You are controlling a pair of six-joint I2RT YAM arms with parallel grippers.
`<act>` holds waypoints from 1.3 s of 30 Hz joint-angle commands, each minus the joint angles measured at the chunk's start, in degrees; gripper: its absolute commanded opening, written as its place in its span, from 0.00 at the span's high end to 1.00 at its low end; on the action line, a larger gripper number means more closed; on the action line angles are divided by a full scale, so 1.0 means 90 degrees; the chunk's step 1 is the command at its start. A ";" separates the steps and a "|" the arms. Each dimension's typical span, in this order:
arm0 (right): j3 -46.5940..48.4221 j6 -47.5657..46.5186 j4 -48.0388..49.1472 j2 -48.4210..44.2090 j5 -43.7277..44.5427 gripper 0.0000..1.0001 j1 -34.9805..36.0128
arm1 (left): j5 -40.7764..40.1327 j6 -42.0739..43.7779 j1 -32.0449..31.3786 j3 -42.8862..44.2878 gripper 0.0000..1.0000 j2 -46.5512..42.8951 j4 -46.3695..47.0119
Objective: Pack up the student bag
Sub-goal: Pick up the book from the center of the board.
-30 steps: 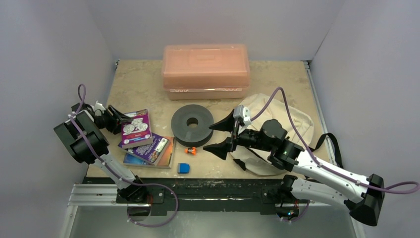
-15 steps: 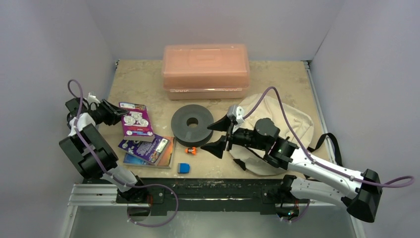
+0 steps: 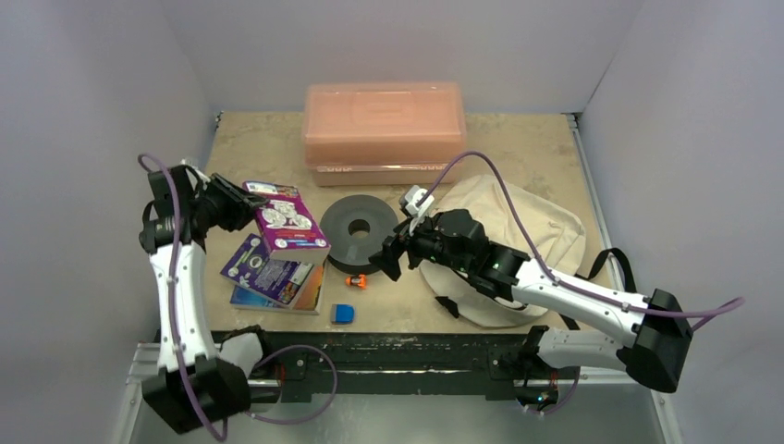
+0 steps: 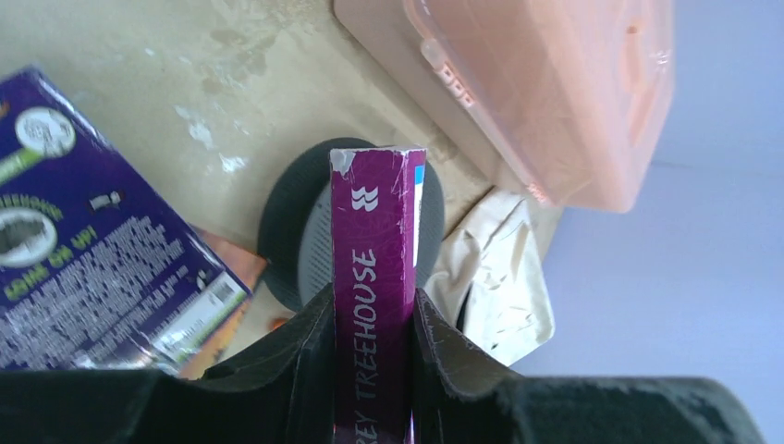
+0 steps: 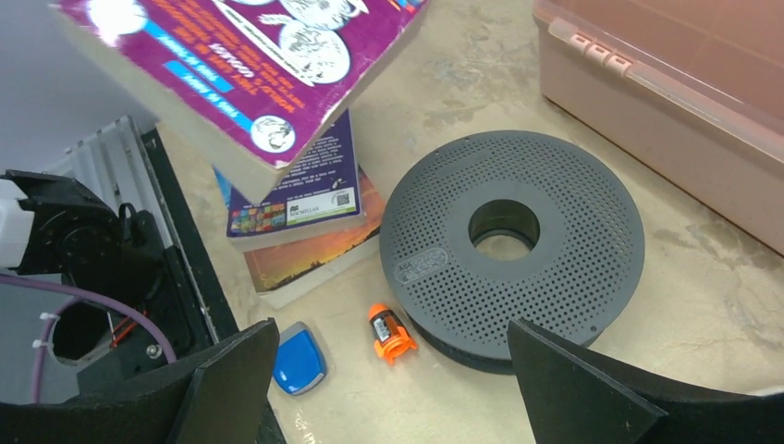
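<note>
The cream student bag [image 3: 527, 222] lies crumpled at the right of the table, partly under my right arm; a fold of it shows in the left wrist view [image 4: 499, 268]. My left gripper [image 3: 229, 207] [image 4: 373, 301] is shut on the spine of a magenta paperback [image 3: 288, 222] [image 4: 374, 231], which hangs in the air left of the grey disc [image 3: 359, 231]. My right gripper [image 3: 388, 255] [image 5: 390, 326] stands open and empty, high over the table at the disc's near edge, above a small orange item [image 5: 388, 335].
Two more books [image 3: 273, 277] lie stacked at front left. A blue pad-like item [image 3: 343, 314] sits near the front edge. The salmon-pink plastic box [image 3: 384, 129] stands at the back. Black bag straps [image 3: 619, 268] trail off at the right.
My left gripper closed on the magenta book, lifted it off the stack and carried it right. My right gripper moved down beside the disc.
</note>
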 commanded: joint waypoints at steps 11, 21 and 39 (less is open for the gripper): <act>0.2150 -0.1404 -0.0307 0.0945 0.0718 0.01 0.1398 | -0.0648 -0.2718 -0.1070 0.0244 1.00 -0.1198 -0.1797; 0.3166 -0.2028 0.0215 0.2607 0.4638 0.03 0.3047 | -0.0487 -0.2677 -0.1243 0.0281 1.00 -0.1128 -0.1910; 0.1687 -0.1978 0.1571 0.1876 0.4992 1.00 0.3284 | -0.0549 -0.2312 -0.1617 -0.0010 0.91 -0.1284 -0.1085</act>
